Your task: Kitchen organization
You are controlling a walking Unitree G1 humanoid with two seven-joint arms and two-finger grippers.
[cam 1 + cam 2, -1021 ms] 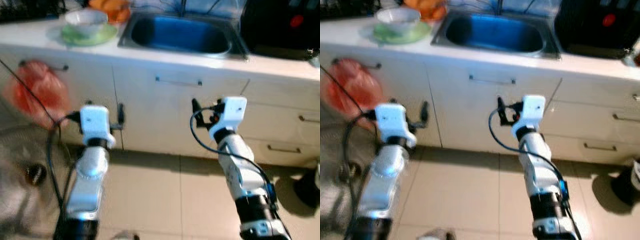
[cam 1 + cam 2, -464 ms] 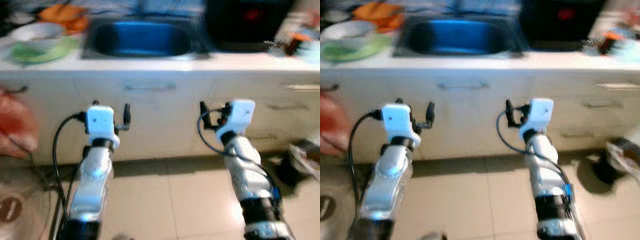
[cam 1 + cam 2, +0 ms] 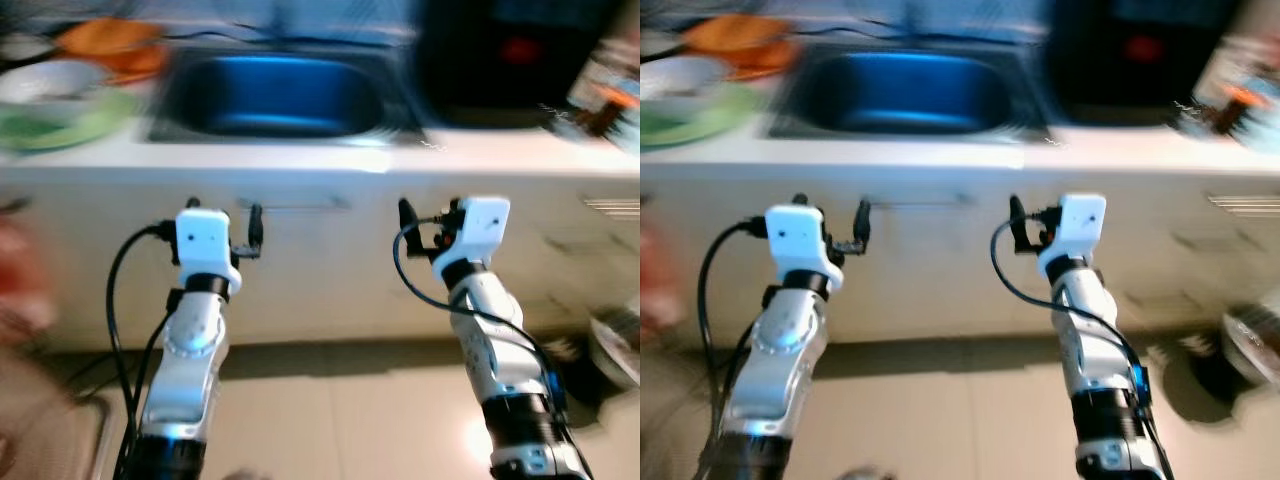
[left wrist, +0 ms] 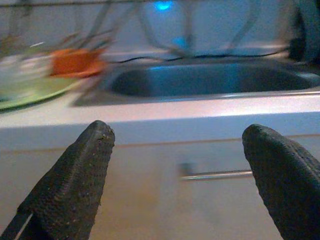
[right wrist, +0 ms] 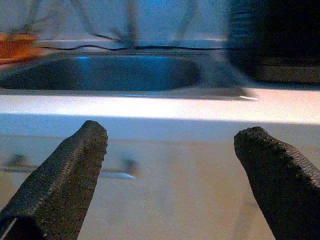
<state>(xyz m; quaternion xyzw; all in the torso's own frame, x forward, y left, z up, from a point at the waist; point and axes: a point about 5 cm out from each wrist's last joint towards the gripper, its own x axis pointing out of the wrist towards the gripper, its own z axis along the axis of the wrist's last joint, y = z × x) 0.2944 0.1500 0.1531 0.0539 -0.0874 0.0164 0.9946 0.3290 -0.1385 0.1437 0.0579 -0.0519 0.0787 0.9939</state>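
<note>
Blurrily, a sink (image 3: 275, 95) sits in the white table (image 3: 300, 158), a green plate (image 3: 55, 122) to its left. Both the left pincer (image 4: 177, 185) and right pincer (image 5: 170, 182), fingers spread, hover empty before the cabinet handle (image 3: 295, 205).

Blurred white bowl (image 3: 45, 82) on green plate (image 3: 60, 118), countertop left of sink (image 3: 275, 95).

I see both pairs of jaws spread wide with open air between them, the white cabinet front (image 3: 330, 260) standing ahead as a wall. Its bar handle (image 4: 220, 174) crosses beyond the left jaws; above both, the countertop edge (image 5: 165, 107) and sink (image 3: 275, 95) (blurred) lie unobstructed.
</note>
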